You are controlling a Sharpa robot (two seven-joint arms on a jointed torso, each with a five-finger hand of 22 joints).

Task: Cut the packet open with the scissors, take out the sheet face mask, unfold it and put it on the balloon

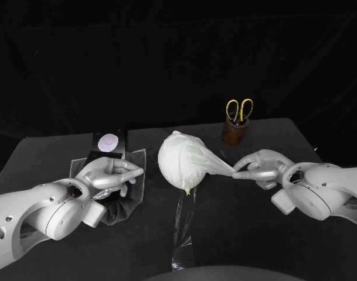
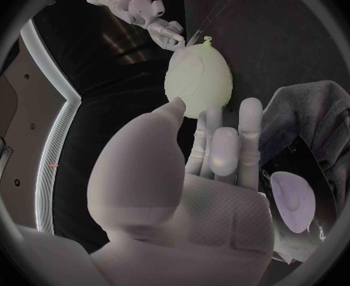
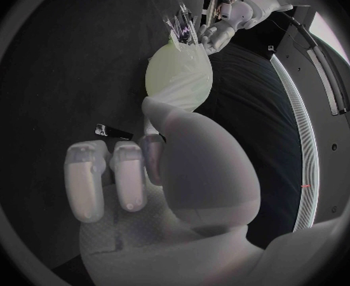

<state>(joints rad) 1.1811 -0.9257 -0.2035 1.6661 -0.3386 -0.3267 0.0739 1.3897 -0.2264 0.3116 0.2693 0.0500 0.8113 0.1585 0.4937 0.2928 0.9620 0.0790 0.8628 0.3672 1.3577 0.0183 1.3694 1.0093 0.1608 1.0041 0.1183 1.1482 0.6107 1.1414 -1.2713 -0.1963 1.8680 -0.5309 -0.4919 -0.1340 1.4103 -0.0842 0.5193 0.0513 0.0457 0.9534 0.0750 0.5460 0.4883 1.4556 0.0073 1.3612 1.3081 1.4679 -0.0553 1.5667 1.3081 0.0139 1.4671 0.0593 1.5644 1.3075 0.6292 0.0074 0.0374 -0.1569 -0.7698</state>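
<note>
Pinches an edge of the sheet face mask point(image 1: 172, 157) between thumb and fingertips of the right hand point(image 1: 261, 167), just right of the balloon point(image 1: 189, 180) — draws the thin, limp white sheet taut, likely to smooth it round the curve. Covers most of the pale green, egg-shaped balloon, knot pointing down toward a clear, glossy strip point(image 1: 182, 225) in front of it. Holds the left hand point(image 1: 109, 174) just left of the balloon, fingers loosely apart and gripping nothing, probably ready to steady the far side. Lies flat behind that hand, left of the balloon — the dark packet point(image 1: 109, 142) with a pale oval, beside a soft dark cloth point(image 1: 126, 206). Stands the yellow-handled scissors point(image 1: 239, 109) blades down in a brown cylindrical holder point(image 1: 235, 132), behind and right of the balloon, out of the way.
</note>
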